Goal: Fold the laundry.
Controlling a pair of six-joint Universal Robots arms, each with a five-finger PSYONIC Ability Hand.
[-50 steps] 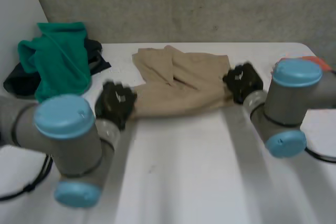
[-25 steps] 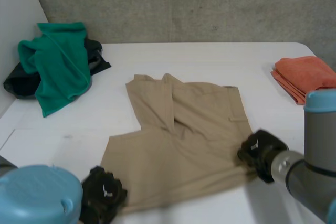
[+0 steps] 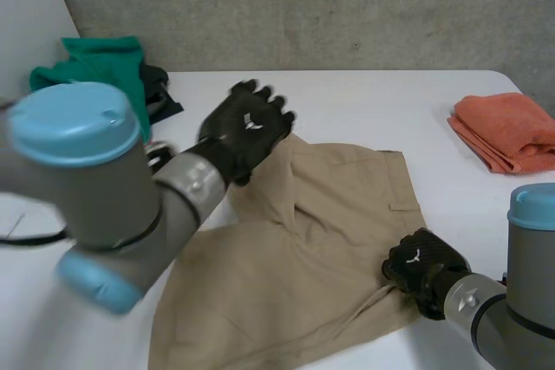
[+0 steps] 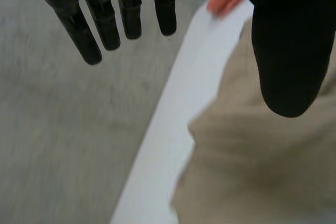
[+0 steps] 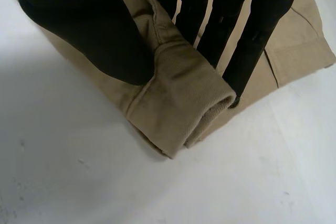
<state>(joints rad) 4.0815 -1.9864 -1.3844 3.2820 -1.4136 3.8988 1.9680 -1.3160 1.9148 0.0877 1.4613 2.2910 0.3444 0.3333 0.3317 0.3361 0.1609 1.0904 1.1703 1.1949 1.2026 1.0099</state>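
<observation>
Tan shorts [image 3: 321, 240] lie spread on the white table [image 3: 364, 101], reaching toward its near edge. My left hand [image 3: 245, 127] hovers open over their far left part; in the left wrist view its fingers [image 4: 105, 19] are straight and hold nothing, with the tan cloth [image 4: 262, 171] beneath the thumb. My right hand [image 3: 422, 264] is at the shorts' near right edge. In the right wrist view a thick hemmed edge of the cloth [image 5: 178, 93] is pinched between thumb and fingers [image 5: 236, 19].
A green cloth [image 3: 113, 62] lies heaped on a dark garment [image 3: 160, 93] at the back left. A folded orange towel [image 3: 507, 127] sits at the right edge. A grey wall stands behind the table.
Both hands dragged the shorts toward the near edge. The left hand then let go, opened and rose to the far left part. The right hand keeps its grip.
</observation>
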